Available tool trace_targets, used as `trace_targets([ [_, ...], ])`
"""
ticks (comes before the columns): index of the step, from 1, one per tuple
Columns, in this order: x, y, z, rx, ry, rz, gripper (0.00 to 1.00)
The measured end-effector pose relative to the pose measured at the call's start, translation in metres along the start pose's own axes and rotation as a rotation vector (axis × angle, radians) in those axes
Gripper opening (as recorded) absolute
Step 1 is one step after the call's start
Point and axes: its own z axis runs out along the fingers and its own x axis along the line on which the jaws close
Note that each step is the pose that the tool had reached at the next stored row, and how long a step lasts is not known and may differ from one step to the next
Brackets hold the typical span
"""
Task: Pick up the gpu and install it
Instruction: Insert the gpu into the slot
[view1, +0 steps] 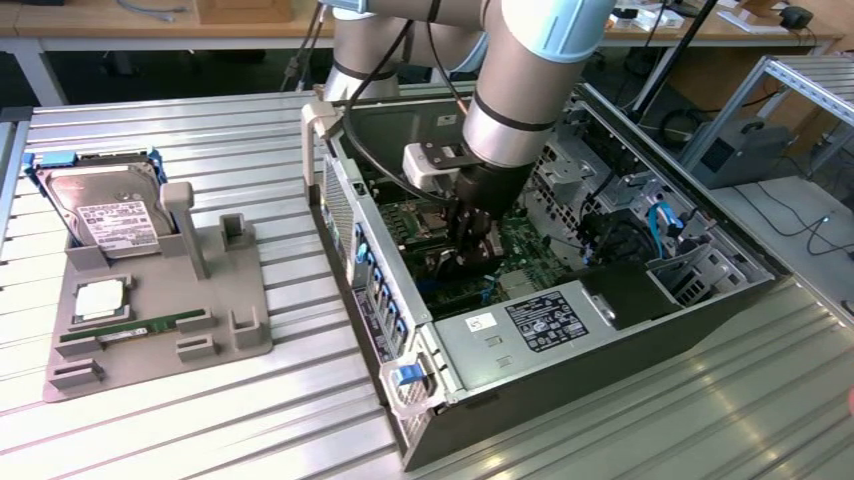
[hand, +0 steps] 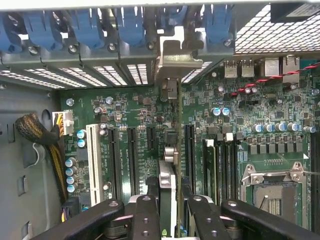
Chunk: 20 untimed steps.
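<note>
The black two-fingered gripper (view1: 470, 262) on the grey robot arm (view1: 534, 80) reached down inside the open black and silver computer case (view1: 561, 330), which lay on its side on the ribbed metal table (view1: 267, 400). Its jaws stood partly closed, clamped on the upper edge of the thin dark expansion card with a silver end bracket, the gpu (hand: 178, 150). Seen from the wrist, the card ran edge-on straight away from the fingers (hand: 145, 215), standing upright over the green motherboard (hand: 130, 120) among the long black slots, its bracket up against the case's rear wall beside the row of blue slot clips (hand: 90, 27). Whether it was fully seated, I couldn't tell. Near the table's edge at the exterior view's left, a grey parts tray (view1: 160, 340) held a silver hard drive with a white label (view1: 107, 215) and a narrow green memory stick (view1: 140, 328).
</note>
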Motion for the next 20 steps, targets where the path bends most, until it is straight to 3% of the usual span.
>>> trace_targets([
  [8, 0.0, 0.0057, 0.0001, 0.0021, -0.0002, 0.0, 0.27],
  [10, 0.0, 0.0062, 0.0, 0.0275, -0.0006, -0.001, 0.27],
  [20, 0.0, 0.0104, 0.0002, 0.031, -0.0013, -0.001, 0.27],
])
